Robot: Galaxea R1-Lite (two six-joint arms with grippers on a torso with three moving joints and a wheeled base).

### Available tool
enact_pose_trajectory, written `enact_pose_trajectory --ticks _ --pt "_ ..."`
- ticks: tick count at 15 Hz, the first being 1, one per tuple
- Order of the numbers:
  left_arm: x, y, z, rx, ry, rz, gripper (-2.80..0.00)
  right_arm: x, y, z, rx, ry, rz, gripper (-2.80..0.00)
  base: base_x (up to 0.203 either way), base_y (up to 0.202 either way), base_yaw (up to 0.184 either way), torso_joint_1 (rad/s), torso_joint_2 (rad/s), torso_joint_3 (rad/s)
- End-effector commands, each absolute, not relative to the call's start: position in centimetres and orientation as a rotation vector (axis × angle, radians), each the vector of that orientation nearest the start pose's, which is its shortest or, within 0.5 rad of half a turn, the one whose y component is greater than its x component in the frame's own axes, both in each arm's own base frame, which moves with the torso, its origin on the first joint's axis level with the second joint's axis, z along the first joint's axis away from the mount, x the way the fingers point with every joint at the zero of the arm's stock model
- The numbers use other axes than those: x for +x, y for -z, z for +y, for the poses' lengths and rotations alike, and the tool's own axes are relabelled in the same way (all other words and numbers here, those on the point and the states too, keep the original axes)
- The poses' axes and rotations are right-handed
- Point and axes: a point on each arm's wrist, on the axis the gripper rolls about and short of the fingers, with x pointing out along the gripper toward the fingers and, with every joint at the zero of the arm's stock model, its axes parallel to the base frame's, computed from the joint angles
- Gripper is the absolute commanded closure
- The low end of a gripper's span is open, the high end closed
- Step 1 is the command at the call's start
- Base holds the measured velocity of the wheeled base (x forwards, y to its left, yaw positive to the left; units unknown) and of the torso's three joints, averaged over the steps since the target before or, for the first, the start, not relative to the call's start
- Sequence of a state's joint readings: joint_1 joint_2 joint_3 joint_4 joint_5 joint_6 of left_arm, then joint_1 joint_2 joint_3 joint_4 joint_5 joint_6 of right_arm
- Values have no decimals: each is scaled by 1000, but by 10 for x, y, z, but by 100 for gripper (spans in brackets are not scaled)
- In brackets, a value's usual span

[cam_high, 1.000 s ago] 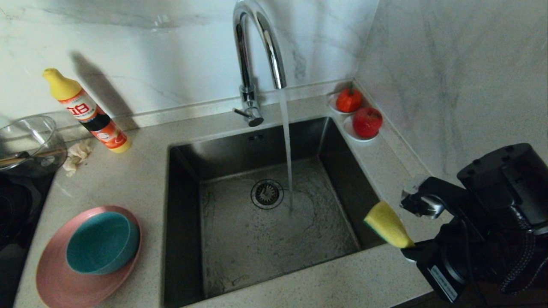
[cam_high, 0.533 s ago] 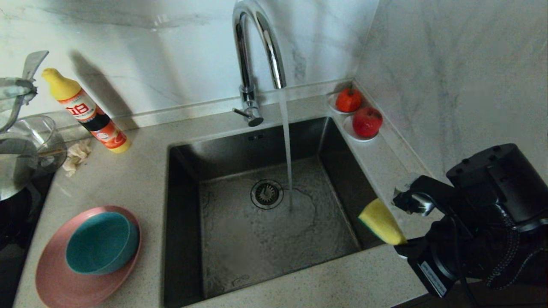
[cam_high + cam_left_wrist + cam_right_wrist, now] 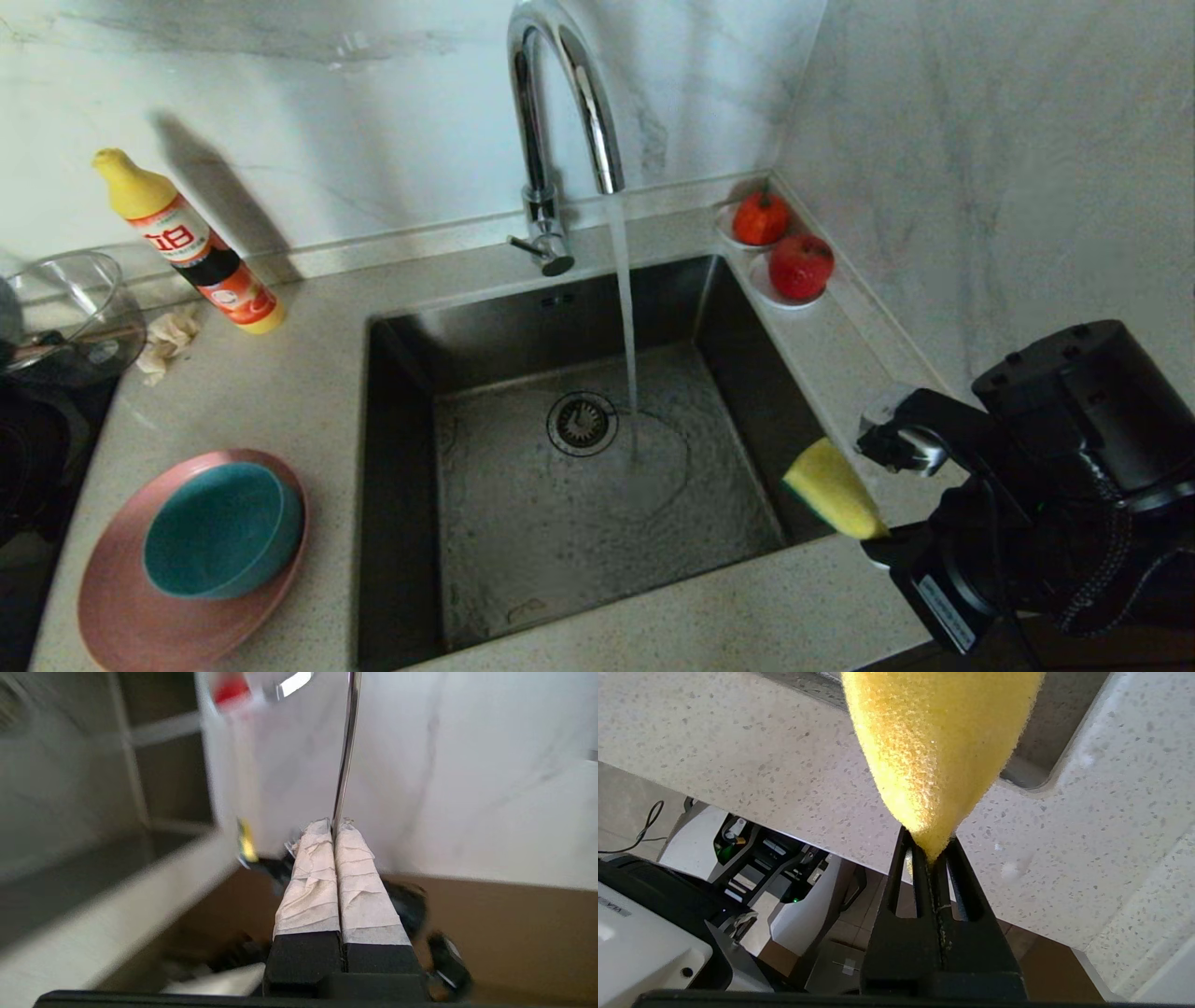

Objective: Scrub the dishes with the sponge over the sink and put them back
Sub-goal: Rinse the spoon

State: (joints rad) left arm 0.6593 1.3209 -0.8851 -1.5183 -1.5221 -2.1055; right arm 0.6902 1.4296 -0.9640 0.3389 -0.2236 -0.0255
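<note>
Sponge (image 3: 834,490) pinched at one end by the right gripper (image 3: 931,856), yellow foam bulging out past the clamped jaws, a dark green edge showing underneath in the head view. It hangs at the sink's (image 3: 401,373) near right corner, over the rim where the counter (image 3: 308,392) meets the basin. Left gripper (image 3: 335,828) out of the head view; its wrist view shows paper-wrapped fingers (image 3: 310,877) pressed together on the thin handle of the spoon (image 3: 345,756), which sticks straight out beyond the tips; surroundings there are too blurred to place it. Pink plate (image 3: 121,616) lies on the counter left of the sink, teal bowl (image 3: 222,530) sitting in it, toward its far side. Tap (image 3: 560,121) stands behind the basin, water running in a steady stream onto the sink floor just right of the drain strainer (image 3: 582,423). Farther out: orange bottle with yellow cap (image 3: 187,245) standing upright near the back wall, beige cloth scrap (image 3: 170,338) just beside it, glass bowl (image 3: 65,313) at the far left edge. Two red fruits (image 3: 782,245) on small white saucers sit in the back right corner.
</note>
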Motion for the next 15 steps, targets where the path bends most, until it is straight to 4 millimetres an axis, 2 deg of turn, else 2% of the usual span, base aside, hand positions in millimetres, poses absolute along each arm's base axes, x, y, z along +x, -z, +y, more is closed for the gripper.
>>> enact_pose_trajectory --ticks 1,7,10,13,15 --pt "120 -379 79 -885 770 341 0 170 -214 134 -380 -451 717 0 0 0 0 0 0 0" --pt "101 -405 82 -779 683 246 0 168 -215 132 -377 -450 711 0 0 0 0 0 0 0" --pt "89 -413 90 -750 577 188 0 166 -217 131 -378 -452 703 0 0 0 0 0 0 0" --pt "75 -416 97 -783 458 147 0 166 -217 131 -376 -453 704 0 0 0 0 0 0 0" --pt "69 -425 101 -885 397 144 0 166 -218 130 -375 -453 701 0 0 0 0 0 0 0"
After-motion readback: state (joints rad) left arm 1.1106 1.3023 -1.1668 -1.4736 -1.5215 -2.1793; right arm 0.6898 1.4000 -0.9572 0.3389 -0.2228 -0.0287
